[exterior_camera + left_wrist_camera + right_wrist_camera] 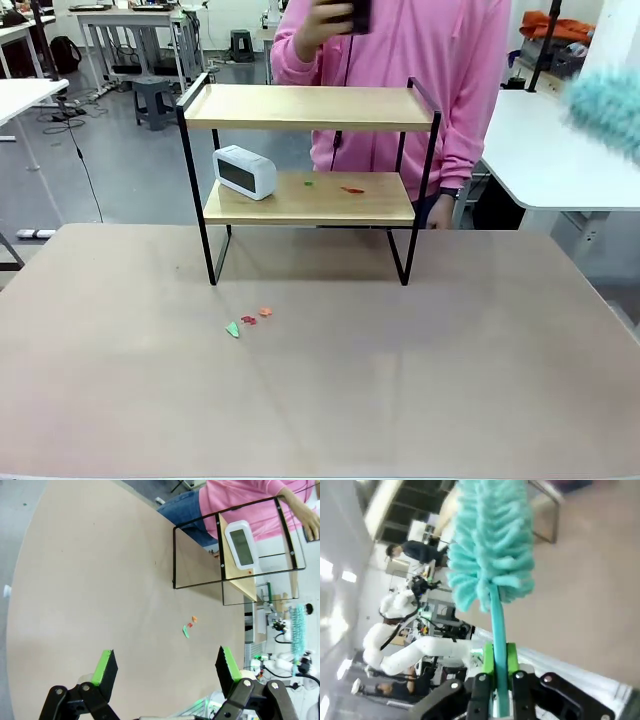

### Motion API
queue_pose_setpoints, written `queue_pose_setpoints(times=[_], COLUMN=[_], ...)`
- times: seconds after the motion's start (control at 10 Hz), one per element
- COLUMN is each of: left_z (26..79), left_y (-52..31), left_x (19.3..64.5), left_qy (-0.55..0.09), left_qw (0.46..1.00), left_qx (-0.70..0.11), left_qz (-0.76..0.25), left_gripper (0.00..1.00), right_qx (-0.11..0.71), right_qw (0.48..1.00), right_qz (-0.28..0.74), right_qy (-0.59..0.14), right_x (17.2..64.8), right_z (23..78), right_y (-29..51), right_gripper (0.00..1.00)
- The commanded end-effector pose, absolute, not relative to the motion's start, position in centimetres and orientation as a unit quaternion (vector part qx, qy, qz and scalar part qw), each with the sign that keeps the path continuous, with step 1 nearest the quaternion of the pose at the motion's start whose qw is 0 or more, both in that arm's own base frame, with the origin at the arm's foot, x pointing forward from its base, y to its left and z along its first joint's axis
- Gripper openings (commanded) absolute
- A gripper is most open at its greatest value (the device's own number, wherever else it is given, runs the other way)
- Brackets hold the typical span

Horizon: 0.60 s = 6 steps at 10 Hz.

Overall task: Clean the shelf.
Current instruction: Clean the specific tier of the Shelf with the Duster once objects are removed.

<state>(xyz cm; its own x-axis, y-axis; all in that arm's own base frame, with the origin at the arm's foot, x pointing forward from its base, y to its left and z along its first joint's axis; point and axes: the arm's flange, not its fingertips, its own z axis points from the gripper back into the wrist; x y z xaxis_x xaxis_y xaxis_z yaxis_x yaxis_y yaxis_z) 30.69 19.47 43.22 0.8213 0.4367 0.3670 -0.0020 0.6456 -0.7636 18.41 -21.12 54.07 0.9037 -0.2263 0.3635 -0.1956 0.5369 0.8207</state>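
The shelf (pixel 310 108) stands at the far edge of the table (pixel 420 400), a clock (pixel 244 172) at its lower board's left end, open surface and few scraps (pixel 247 320) nearer; the left pincer (pixel 166 662) hangs spread, the right pincer (pixel 500 657) pinches a duster (pixel 490 545).

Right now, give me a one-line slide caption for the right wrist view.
Right end effector clamps the teal duster by its handle, fluffy head up, tan table beyond.
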Motion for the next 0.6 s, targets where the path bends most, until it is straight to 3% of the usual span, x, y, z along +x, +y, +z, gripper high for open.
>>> queue_pose_setpoints(times=[0.0, 0.1, 0.2, 0.5], left_z=[43.1, 43.1, 43.1, 43.1], left_y=[19.4, 19.4, 19.4, 19.4], left_x=[30.6, 30.6, 30.6, 30.6], left_qy=[-0.279, -0.279, -0.279, -0.279], left_qw=[0.863, 0.863, 0.863, 0.863], left_qx=[-0.405, -0.405, -0.405, -0.405], left_qz=[0.117, 0.117, 0.117, 0.117], left_gripper=[1.00, 1.00, 1.00, 1.00], right_qx=[0.483, 0.460, 0.482, 0.482], right_qw=[0.868, 0.881, 0.861, 0.861], right_qz=[-0.074, -0.090, -0.044, -0.044], right_qy=[-0.088, -0.064, -0.154, -0.154], right_x=[21.8, 23.2, 19.5, 19.5], right_z=[50.9, 50.2, 50.9, 50.9], right_y=[-19.4, -18.7, -20.7, -20.7], right_gripper=[0.12, 0.12, 0.12, 0.12])
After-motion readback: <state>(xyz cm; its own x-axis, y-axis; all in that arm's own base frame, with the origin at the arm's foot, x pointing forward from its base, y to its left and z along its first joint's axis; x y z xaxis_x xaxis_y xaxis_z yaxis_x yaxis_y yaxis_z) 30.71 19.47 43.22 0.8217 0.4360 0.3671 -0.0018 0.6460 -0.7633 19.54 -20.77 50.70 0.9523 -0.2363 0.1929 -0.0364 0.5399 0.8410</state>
